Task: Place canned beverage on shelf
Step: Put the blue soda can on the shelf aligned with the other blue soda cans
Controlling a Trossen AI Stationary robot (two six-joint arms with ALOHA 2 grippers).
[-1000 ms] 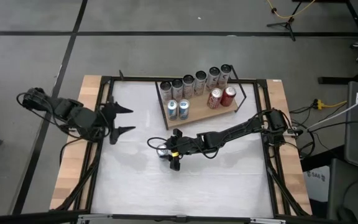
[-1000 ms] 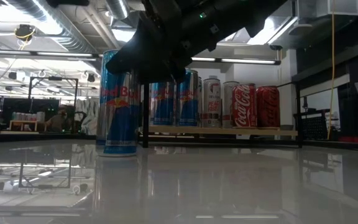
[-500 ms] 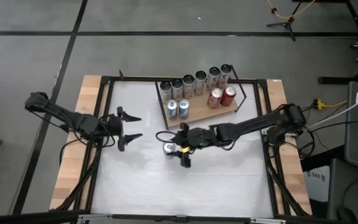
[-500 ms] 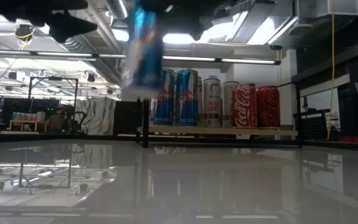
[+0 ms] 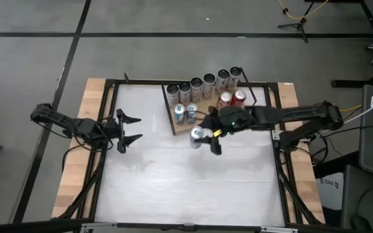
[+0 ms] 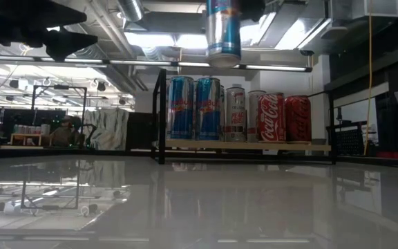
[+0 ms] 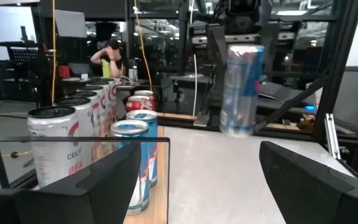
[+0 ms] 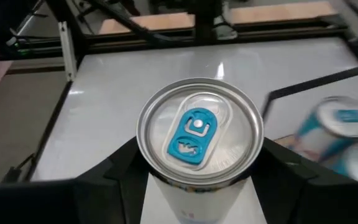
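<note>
A slim blue and silver beverage can [image 5: 196, 135] [image 6: 223, 31] [image 7: 241, 87] hangs upright high above the white tabletop, with my right gripper [image 5: 210, 134] [image 8: 199, 186] shut on it, just in front of the shelf. The shelf [image 5: 172, 110] [image 6: 247, 145] is a light wooden board in a black wire frame at the table's far side. Several cans [image 5: 203, 87] [image 6: 237, 114] stand on it. My left gripper [image 5: 129, 129] [image 7: 210, 186] stands open and level at the table's left side, pointing toward the can with nothing between its fingers. My right gripper pinches the can's side wall just under the top rim [image 8: 151, 177] between its two fingers [image 8: 120, 171]. The fingers come from the table's right, slanting a little downward. The can stays upright, its blue tab up, lifted clear of the table.
The black wire frame [image 6: 159, 114] rises at the shelf's left end. Two blue cans [image 5: 185, 113] stand at the shelf's front left, two red ones [image 5: 232, 98] farther right. A black rail [image 5: 109, 149] rims the table. Open white tabletop [image 5: 186, 188] lies toward the near edge.
My right gripper has lifted the blue can off the table and carried it up and toward the far right, close to the shelf's front; the can has stayed upright. My left gripper has come down at the table's left side, still open.
</note>
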